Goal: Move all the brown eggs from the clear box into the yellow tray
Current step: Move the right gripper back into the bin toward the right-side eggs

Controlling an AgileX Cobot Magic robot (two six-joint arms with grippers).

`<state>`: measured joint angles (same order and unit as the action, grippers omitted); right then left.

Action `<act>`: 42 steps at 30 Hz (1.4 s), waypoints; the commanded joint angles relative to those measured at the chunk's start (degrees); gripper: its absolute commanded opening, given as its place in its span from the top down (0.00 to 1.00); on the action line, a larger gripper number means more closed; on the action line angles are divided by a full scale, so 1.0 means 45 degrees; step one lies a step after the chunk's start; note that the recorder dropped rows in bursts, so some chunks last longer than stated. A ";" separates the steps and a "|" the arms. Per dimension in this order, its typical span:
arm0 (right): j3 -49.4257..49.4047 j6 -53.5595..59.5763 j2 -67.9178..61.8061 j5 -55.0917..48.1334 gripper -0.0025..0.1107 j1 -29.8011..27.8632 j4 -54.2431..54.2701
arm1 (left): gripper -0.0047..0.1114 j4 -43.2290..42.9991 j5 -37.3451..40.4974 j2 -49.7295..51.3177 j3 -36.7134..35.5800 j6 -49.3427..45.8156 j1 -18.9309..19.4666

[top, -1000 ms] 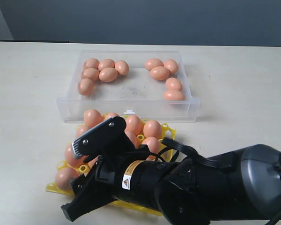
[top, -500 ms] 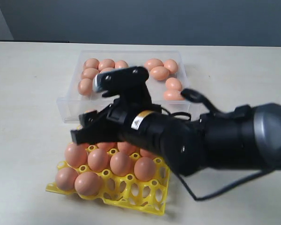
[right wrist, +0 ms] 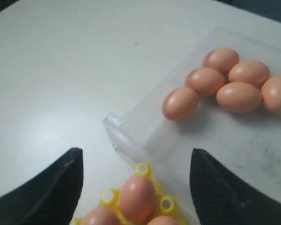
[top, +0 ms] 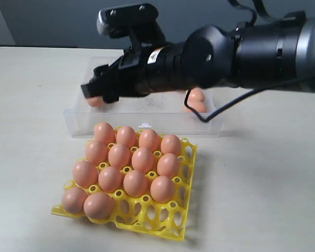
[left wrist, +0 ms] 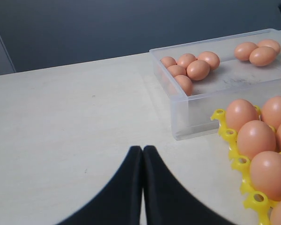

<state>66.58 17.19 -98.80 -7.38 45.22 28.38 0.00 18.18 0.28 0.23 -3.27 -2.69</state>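
Exterior view, box [top: 80,118] half hidden by right arm [top: 241,50], right jaws spread, empty, left jaws closed, eggs [top: 143,159] stood upright in tray [top: 191,156], long axes vertical.

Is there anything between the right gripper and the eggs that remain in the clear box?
Nothing visible does. The open right gripper hangs near a corner of the box, and the nearest six eggs lie uncovered inside it.

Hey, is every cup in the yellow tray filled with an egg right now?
No, the yellow tray has bare cups along its near edge and right side, next to the brown eggs already seated.
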 commanded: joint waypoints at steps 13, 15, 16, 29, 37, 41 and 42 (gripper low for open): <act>0.7137 -0.1657 -0.4968 -0.5398 0.45 -0.2428 -0.2382 | 0.96 0.0000 -0.0109 -0.0062 -0.0050 0.0006 -0.0060; 0.8407 -0.1737 -0.5899 -0.5961 0.45 -0.2428 -0.2773 | 0.96 0.0000 -0.0109 -0.0062 -0.0050 0.0006 -0.0060; 0.8894 -0.1737 -0.6347 -0.6115 0.45 -0.2428 -0.2947 | 0.96 0.0000 -0.0109 -0.0062 -0.0050 0.0006 -0.0060; 1.4135 -0.3584 -1.0152 -0.8311 0.45 -0.2676 -0.4827 | 0.96 0.0000 -0.0109 -0.0062 -0.0050 0.0006 -0.0060; 1.4373 -0.5606 -1.0334 -0.8797 0.45 -0.2956 -0.7319 | 0.96 0.0000 -0.0109 -0.0062 -0.0050 0.0006 -0.0060; 1.4373 -0.5510 -1.0363 -0.8116 0.45 -0.3099 -0.7187 | 0.96 0.0000 -0.0109 -0.0062 -0.0050 0.0006 -0.0060; 1.4373 -0.5492 -1.0363 -0.7859 0.45 -0.3099 -0.7187 | 0.96 0.0000 -0.0109 -0.0062 -0.0050 0.0006 -0.0060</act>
<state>130.79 -7.30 -145.56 -45.57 31.63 -3.41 0.00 18.18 0.28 0.23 -3.27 -2.69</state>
